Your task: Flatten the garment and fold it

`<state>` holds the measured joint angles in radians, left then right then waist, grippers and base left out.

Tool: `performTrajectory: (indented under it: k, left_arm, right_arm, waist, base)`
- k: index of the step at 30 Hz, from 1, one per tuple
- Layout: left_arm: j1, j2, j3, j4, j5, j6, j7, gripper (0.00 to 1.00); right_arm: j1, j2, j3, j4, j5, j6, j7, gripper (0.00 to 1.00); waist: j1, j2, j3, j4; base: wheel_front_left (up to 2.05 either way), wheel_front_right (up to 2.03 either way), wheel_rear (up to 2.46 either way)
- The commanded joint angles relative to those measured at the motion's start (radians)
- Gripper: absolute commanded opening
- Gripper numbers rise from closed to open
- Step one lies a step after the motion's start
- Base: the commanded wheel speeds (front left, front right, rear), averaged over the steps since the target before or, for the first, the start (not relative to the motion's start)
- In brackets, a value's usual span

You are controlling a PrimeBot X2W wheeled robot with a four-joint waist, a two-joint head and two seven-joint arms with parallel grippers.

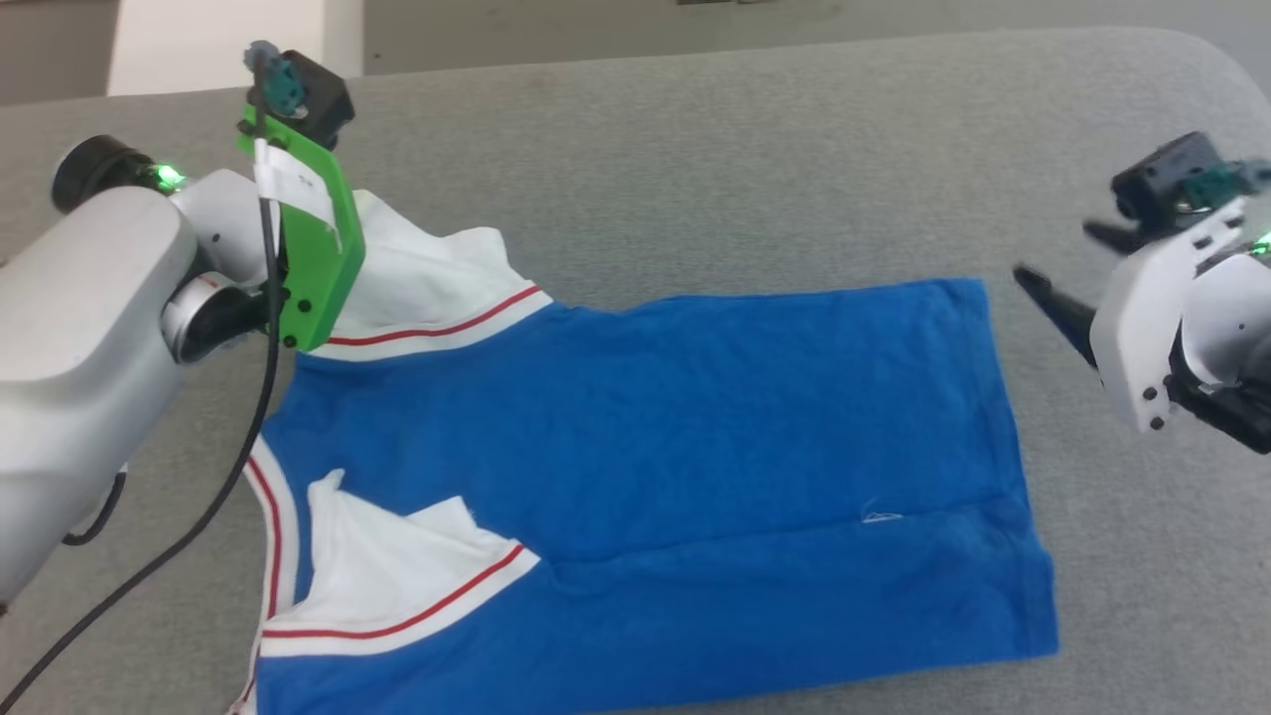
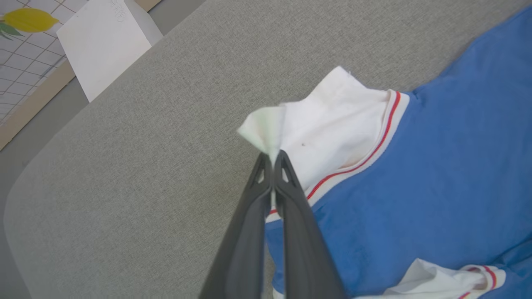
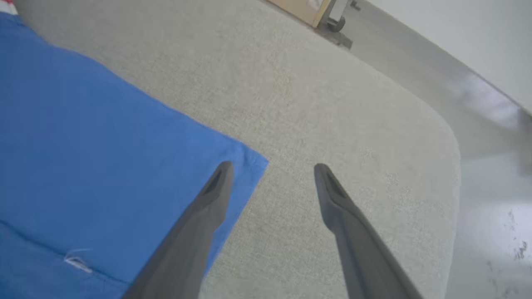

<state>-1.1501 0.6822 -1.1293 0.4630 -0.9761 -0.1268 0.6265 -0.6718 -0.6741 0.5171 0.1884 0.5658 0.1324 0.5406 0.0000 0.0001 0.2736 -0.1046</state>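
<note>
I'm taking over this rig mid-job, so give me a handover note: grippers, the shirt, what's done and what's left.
Left gripper: shut on a corner of the far white sleeve, pinching it up.
Right gripper: open, holding nothing, by the hem corner of the garment.
The garment lies on the grey surface with its blue body mostly spread; the near sleeve is rumpled over the body.
Done: rough spreading.
Left: smooth both sleeves, then fold.

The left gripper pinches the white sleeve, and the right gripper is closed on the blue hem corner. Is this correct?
No. The right gripper is open by the hem corner of the garment; the right wrist view shows it. The left gripper does pinch the white sleeve.
</note>
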Motion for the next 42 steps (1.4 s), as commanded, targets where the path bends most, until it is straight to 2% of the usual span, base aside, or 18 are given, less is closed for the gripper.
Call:
performTrajectory:
  k: [1,4,9,12,18,26,27,28,37,42]
  left_arm:
    - [-0.005,-0.009,-0.007,-0.008,0.004,-0.003,-0.010,0.00]
    - [-0.018,-0.018,-0.018,-0.026,0.010,-0.003,-0.018,0.00]
    - [-0.049,-0.031,-0.033,-0.049,0.017,-0.004,-0.028,0.00]
    - [-0.075,-0.037,-0.041,-0.057,0.020,-0.004,-0.030,0.00]
    - [-0.107,-0.040,-0.058,-0.054,0.019,-0.004,-0.042,0.00]
    - [-0.109,-0.036,-0.082,-0.033,0.003,-0.004,-0.057,0.00]
    - [-0.107,-0.035,-0.084,-0.028,-0.001,-0.004,-0.059,0.00]
    - [-0.104,-0.034,-0.085,-0.023,-0.005,-0.004,-0.061,0.00]
    - [-0.040,-0.038,-0.078,0.028,-0.066,-0.004,-0.144,0.00]
    - [0.022,-0.012,-0.074,0.022,-0.096,-0.004,-0.214,0.00]
  right_arm:
    - [-0.028,-0.013,0.040,0.017,0.056,-0.002,0.075,1.00]
    - [-0.096,-0.039,0.097,0.060,0.161,-0.002,0.210,1.00]
    - [-0.174,-0.031,0.143,0.156,0.235,-0.002,0.326,1.00]
    - [-0.205,-0.002,0.149,0.229,0.245,-0.002,0.332,1.00]
    - [-0.221,0.067,0.173,0.345,0.251,-0.002,0.271,1.00]
    - [-0.204,0.070,0.286,0.400,0.291,-0.002,0.221,1.00]
    - [-0.207,0.066,0.296,0.404,0.296,-0.002,0.208,0.38]
    - [-0.210,0.064,0.301,0.406,0.302,-0.002,0.195,0.01]
    - [-0.225,0.040,0.331,0.406,0.368,-0.002,0.003,0.00]
    - [-0.200,0.017,0.386,0.363,0.383,-0.002,-0.092,0.00]
  waist:
    - [0.0000,-0.0001,-0.007,0.031]
    - [0.0000,-0.0001,0.016,0.045]
    - [0.0000,-0.0001,0.062,0.068]
    - [0.0000,-0.0001,0.094,0.083]
    - [0.0000,-0.0001,0.134,0.102]
    - [0.0000,-0.0001,0.137,0.102]
    - [0.0000,-0.0001,0.134,0.100]
    - [0.0000,-0.0001,0.129,0.097]
    - [0.0000,-0.0001,0.034,0.068]
    - [0.0000,-0.0001,-0.050,0.051]
  base:
    - [0.00,0.00,0.00]
    - [0.00,0.00,0.00]
    - [0.00,0.00,0.00]
    - [0.00,0.00,0.00]
    - [0.00,0.00,0.00]
    - [0.00,0.00,0.00]
    - [0.00,0.00,0.00]
    - [0.00,0.00,0.00]
    - [0.00,0.00,0.00]
    - [0.00,0.00,0.00]
